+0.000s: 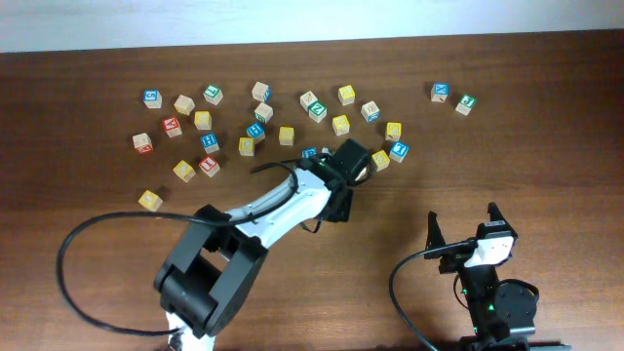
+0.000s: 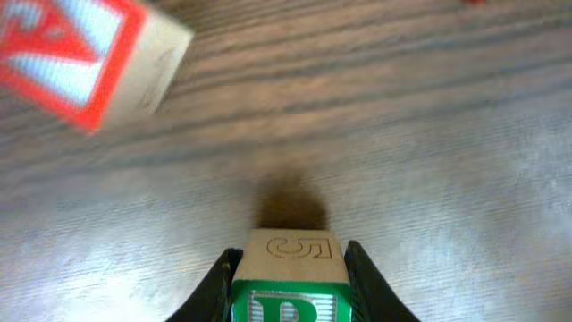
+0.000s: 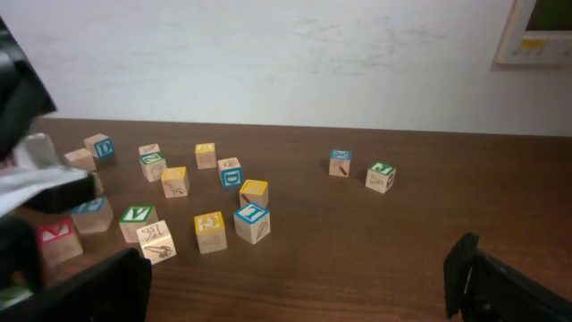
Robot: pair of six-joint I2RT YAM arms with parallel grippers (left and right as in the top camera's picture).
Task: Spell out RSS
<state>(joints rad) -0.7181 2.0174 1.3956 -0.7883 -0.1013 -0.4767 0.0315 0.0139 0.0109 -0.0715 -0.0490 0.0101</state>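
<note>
Left tool [image 2: 290,258] clamped on R cube [image 2: 290,297], squeezing 2 opposite side faces, just over bare tabletop [image 2: 429,161], near edge of cube scatter [image 1: 255,130]. Right tool [image 1: 466,226] spread wide, holding nothing. Guessing cube is light, rigid wood with smooth-ish faces, so a flat-side pinch mid-height suits it. 2 S cubes: lettering too faint, can't pick them out.

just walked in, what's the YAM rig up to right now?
The left arm is reached into the scattered letter cubes, and the left gripper is closed on the green-bordered R cube. The wrist view doesn't settle whether the cube is off the table. The right gripper sits open and empty at the near right. No letters are lined up yet, so this looks like the first pick for RSS.
</note>
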